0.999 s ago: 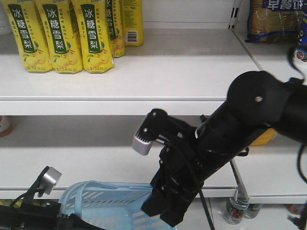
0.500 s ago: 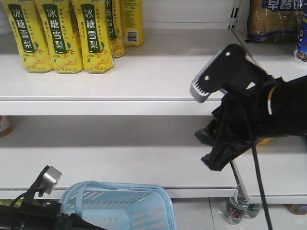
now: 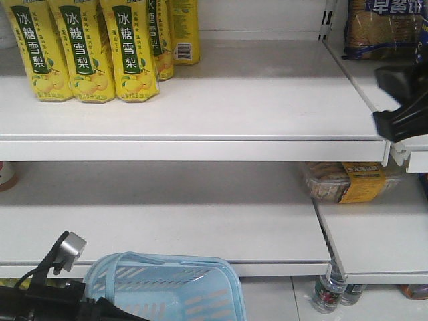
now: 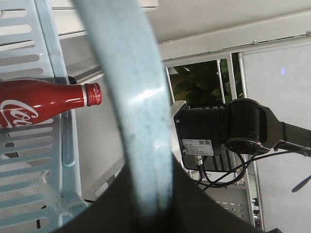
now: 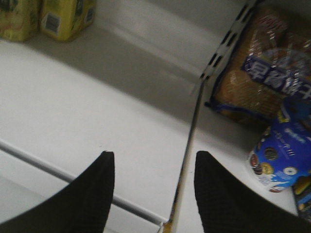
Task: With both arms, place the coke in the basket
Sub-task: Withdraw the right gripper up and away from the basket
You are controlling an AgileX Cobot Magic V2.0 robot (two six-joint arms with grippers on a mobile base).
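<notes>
A: Left wrist view: your coke point(image 4: 36, 104) lies on its side inside the basket point(image 4: 46, 43), cap toward the handle point(image 4: 129, 97).
B: And the left gripper point(image 4: 146, 204)?
A: Its jaws appear closed on that handle, though it's dark there. Your right gripper point(image 5: 153, 194) hangs above the shelf surface point(image 5: 87, 121), jaws spread, empty.

A glossy red finish with a metallic-looking neck is shown by the coke point(image 4: 43, 103). The basket point(image 3: 167, 287) is moulded in pale blue plastic, its handle point(image 4: 127, 97) faintly speckled and lightly shiny. The shelf point(image 3: 200, 107) is coated smooth and matt white. Ribbed matt black pads point(image 5: 87, 194) are seen on the right tool point(image 5: 154, 191).
</notes>
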